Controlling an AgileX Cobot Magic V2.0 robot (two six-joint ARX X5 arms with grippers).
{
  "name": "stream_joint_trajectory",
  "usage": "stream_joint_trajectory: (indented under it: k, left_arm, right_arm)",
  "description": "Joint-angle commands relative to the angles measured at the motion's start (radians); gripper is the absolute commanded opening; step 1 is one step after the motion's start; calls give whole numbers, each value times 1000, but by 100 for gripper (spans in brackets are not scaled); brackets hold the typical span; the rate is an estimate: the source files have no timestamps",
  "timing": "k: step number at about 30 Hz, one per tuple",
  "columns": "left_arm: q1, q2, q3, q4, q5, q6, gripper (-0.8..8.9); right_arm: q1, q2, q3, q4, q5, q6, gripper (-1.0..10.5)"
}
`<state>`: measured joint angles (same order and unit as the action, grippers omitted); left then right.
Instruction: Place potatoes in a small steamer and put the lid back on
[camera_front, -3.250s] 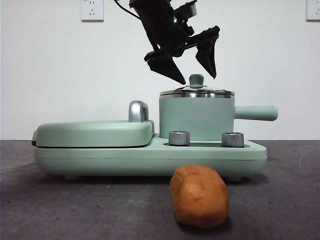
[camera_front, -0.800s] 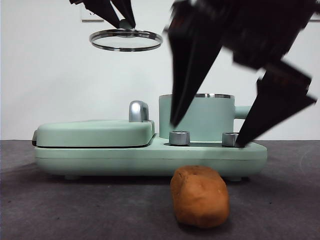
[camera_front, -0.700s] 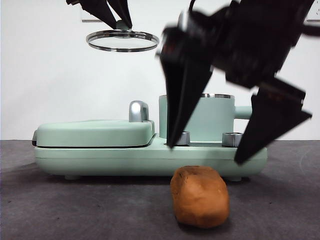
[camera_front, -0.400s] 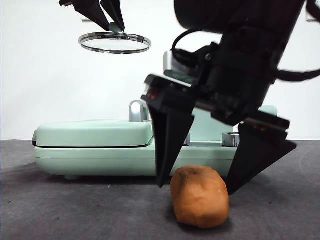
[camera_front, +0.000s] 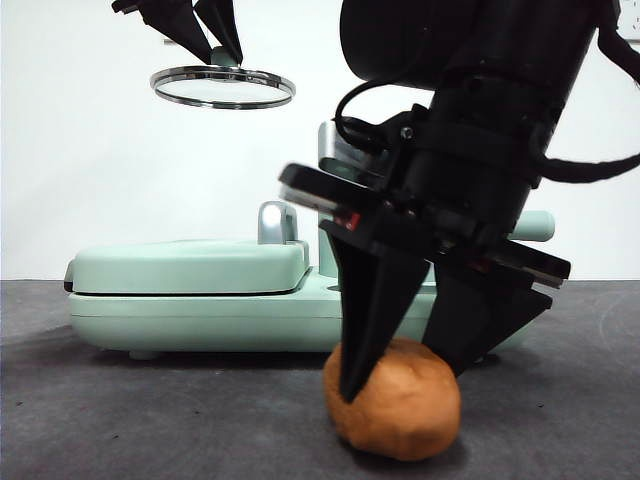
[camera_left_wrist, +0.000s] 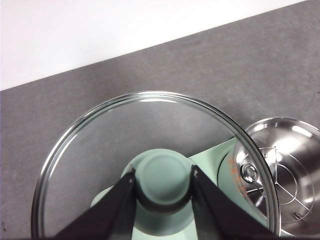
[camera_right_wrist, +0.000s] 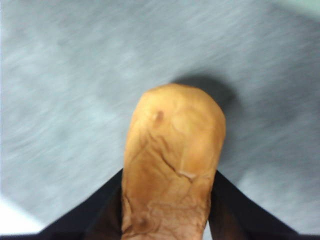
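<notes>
The orange-brown potato (camera_front: 400, 412) lies on the dark table in front of the appliance. My right gripper (camera_front: 400, 385) has come down over it, with one jaw pressed on each side; the right wrist view shows the potato (camera_right_wrist: 172, 160) filling my right gripper (camera_right_wrist: 167, 176). My left gripper (camera_front: 222, 62) is shut on the knob of the glass lid (camera_front: 222, 87) and holds it high at the upper left. The left wrist view shows the lid (camera_left_wrist: 95, 145) and the knob (camera_left_wrist: 163, 175). The small steamer (camera_left_wrist: 287, 175) stands open, mostly hidden behind the right arm in the front view, with its handle (camera_front: 538, 226) showing.
The flat mint-green griddle cover (camera_front: 190, 265) with its chrome handle (camera_front: 277, 222) sits on the left of the appliance base (camera_front: 200, 320). A steel rack lies inside the pot. A white wall stands behind the table.
My right gripper has dropped from in front of the pot to the table and closed around the potato, which has shifted slightly left. The left gripper has drifted left with the lid.
</notes>
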<state>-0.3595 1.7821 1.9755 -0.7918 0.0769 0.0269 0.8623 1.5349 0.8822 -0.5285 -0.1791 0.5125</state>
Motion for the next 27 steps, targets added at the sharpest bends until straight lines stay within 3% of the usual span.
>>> stream_joint_trajectory:
  k: [1,13,19,27]
  left_arm:
    - [7,-1,32,21,0,11,15]
    - [35,7,32,22,0,10,15]
    - [35,18,32,22,0,6,15]
    - [35,21,32,25,0,6,15]
  right_arm:
    - [-6,13,58,-23,-24,-36,73]
    - [-208,53,573,-408,-35,-267,73]
    - [-322,191,863,-476,-26,-314,73]
    - [-396,407,1088,-483,-25,-346,73]
